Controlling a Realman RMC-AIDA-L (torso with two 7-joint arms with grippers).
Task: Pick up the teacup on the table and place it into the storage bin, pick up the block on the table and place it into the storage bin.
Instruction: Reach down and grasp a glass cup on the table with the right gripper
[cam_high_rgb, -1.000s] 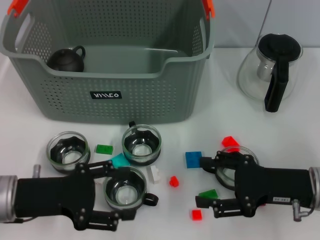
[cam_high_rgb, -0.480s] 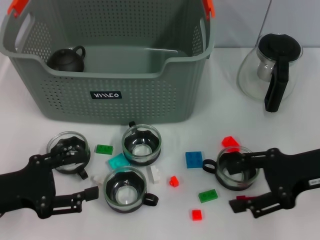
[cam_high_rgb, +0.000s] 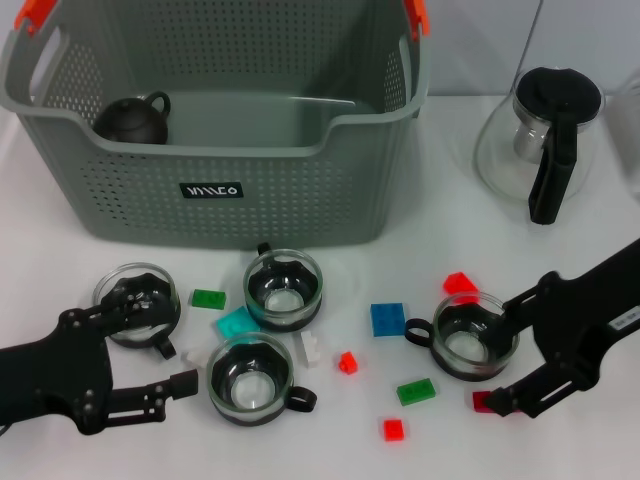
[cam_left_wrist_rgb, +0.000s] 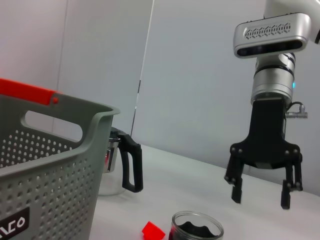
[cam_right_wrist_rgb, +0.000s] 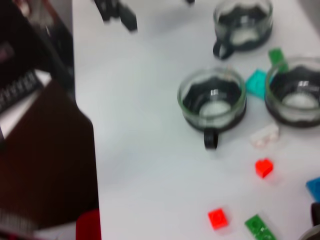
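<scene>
I see four glass teacups on the white table (cam_high_rgb: 450, 240), in front of the grey storage bin (cam_high_rgb: 215, 180). One teacup (cam_high_rgb: 137, 301) stands at 8 o'clock from the bin's label, a second (cam_high_rgb: 284, 288) just below the bin's front wall, a third (cam_high_rgb: 250, 378) nearer to me, with its handle pointing right. The fourth teacup (cam_high_rgb: 473, 336) is at 4 o'clock from the bin.

My left gripper (cam_high_rgb: 158, 350) has its fingers wide apart and holds nothing; the upper finger lies over the rim of the far-left teacup, and the lower finger points toward the third teacup without touching it. My right gripper (cam_high_rgb: 512, 352) is also wide and empty. Its upper finger reaches the rim of the fourth teacup, and its lower finger lies over a red block (cam_high_rgb: 484, 401).

Many small blocks are around the cups: a blue block (cam_high_rgb: 387, 319), a teal one (cam_high_rgb: 237, 323), two green ones (cam_high_rgb: 209, 298) (cam_high_rgb: 416, 391), white pieces (cam_high_rgb: 311, 348), and more red ones (cam_high_rgb: 347, 362) (cam_high_rgb: 393, 429) (cam_high_rgb: 460, 283).

Inside the bin, at its left, rests a dark teapot (cam_high_rgb: 135, 119). A glass pitcher (cam_high_rgb: 540, 135) with a black lid and handle stands at 3 o'clock from the bin, well apart from the cups.
</scene>
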